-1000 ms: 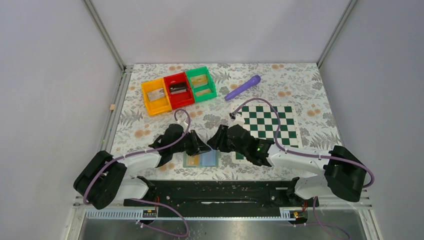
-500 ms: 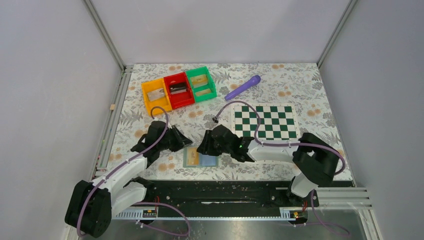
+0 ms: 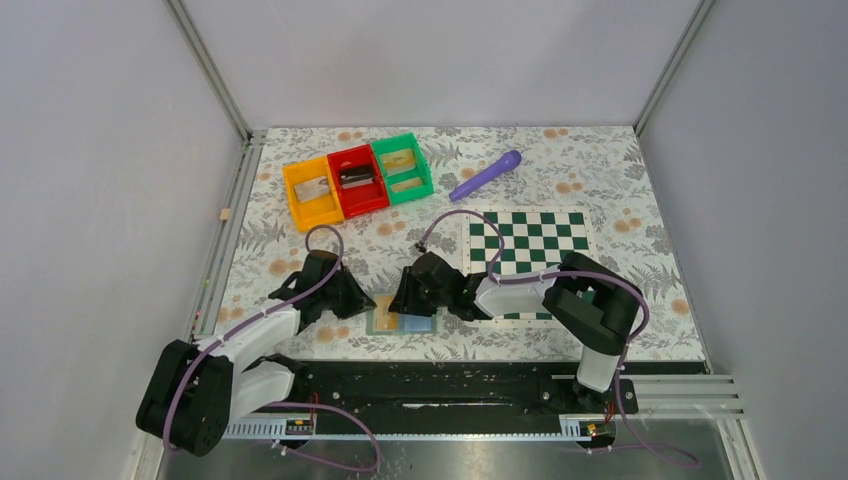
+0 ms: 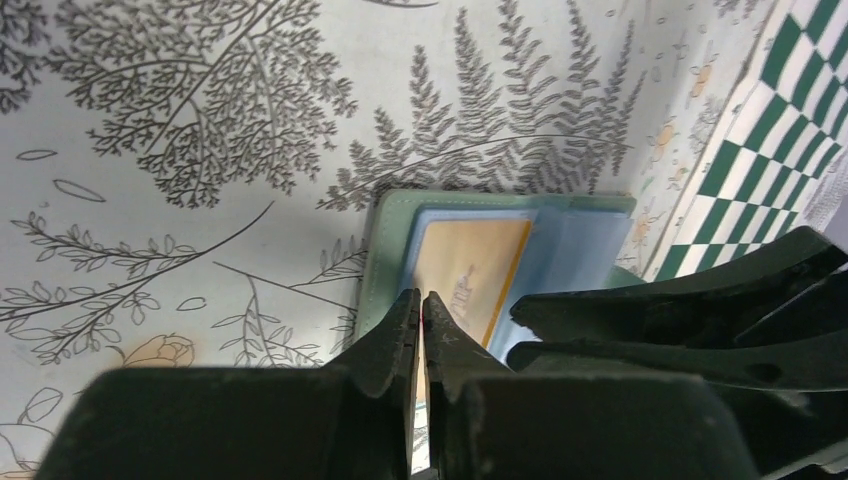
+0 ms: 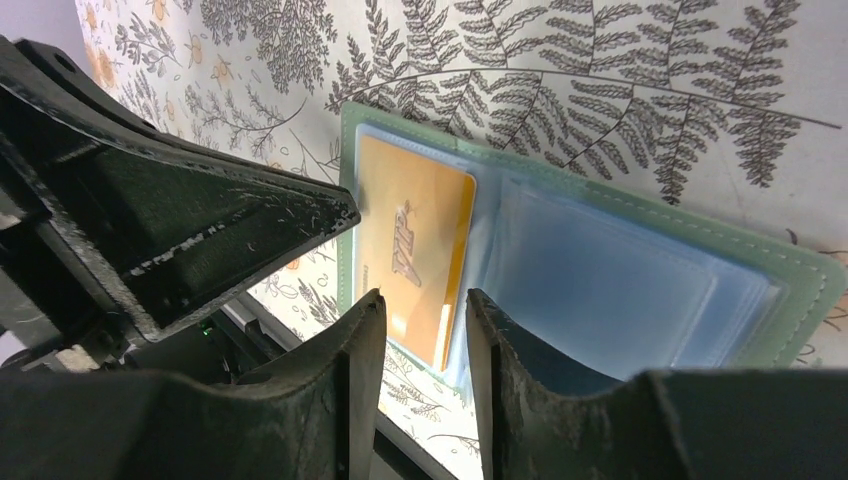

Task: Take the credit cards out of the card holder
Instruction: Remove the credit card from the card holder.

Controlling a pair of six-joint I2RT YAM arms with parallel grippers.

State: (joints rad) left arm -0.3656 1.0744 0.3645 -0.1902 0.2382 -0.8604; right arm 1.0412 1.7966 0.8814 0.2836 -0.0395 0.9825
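The card holder point(image 3: 418, 323) lies spread open on the floral cloth near the front edge, its light-blue panels point(image 5: 620, 290) edged in teal point(image 4: 385, 250). One gold credit card point(image 5: 415, 245) sits in its left panel point(image 4: 470, 265), part way out of the pocket. My left gripper point(image 4: 421, 298) is shut, its tips resting at the holder's left side over the card's near corner point(image 3: 364, 304); nothing shows between them. My right gripper point(image 5: 422, 300) hovers open above the card's right edge. The two grippers face each other across the holder.
A green-and-white chessboard point(image 3: 528, 243) lies right of the holder, under the right arm. Orange point(image 3: 312, 194), red point(image 3: 357, 180) and green point(image 3: 403, 168) bins stand at the back left. A purple pen-like stick point(image 3: 485, 175) lies behind the chessboard.
My left gripper drew back left, came down at the holder's left side and closed. My right gripper slid left over the holder and narrowed a little. The holder stayed put.
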